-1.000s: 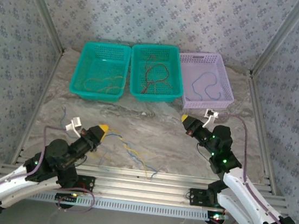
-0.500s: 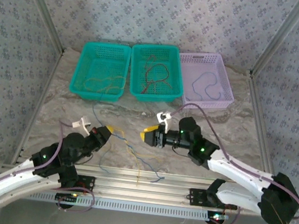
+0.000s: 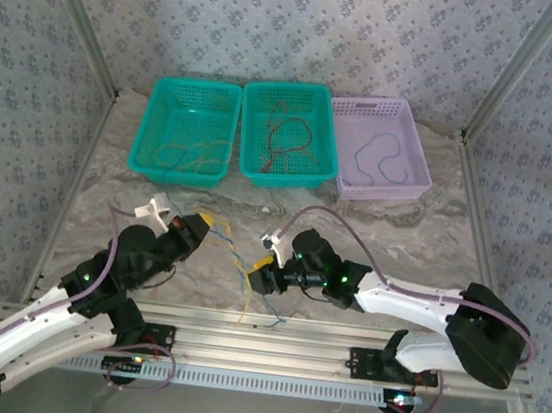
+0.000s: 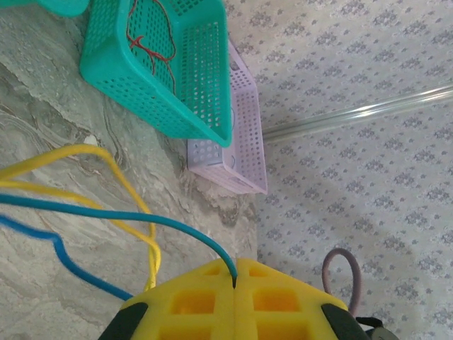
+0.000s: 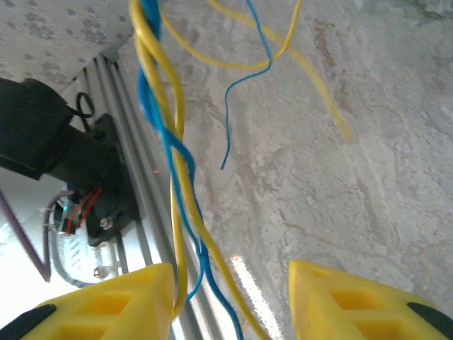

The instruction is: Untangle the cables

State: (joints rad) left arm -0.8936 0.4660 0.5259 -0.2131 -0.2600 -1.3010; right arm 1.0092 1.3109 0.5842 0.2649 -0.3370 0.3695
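The left fingers [image 4: 233, 301] are pressed flat together. Their yellow pads meet in one seam, and a thin blue cable [image 4: 106, 212] is pinched in it, running out from the tips over the grey marbled tabletop [image 4: 42, 106]. Just beside that strand, beyond the tips, a thin yellow cable [image 4: 131, 191] loops across the stone, one limb dropping back toward the pads.

The right fingers [image 3: 258, 276] stand apart with a wide gap. In the wrist view a twisted strand of blue and yellow cables [image 5: 170, 152] hangs between them, hard against one pad. It may be touching that pad, but nothing is clamped. Past the twist, loose blue and yellow ends fan out on the tabletop.

From above, the two sets of fingers are near each other, with the tangle between them.

Well beyond both stands a row of three:
- a teal perforated plastic basket [image 3: 200, 83] holding yellow-orange wires [image 3: 192, 153]
- a second teal basket [image 3: 289, 87] holding red wires [image 3: 287, 132]
- a lilac perforated basket [image 3: 374, 103] holding a blue wire [image 3: 383, 159]
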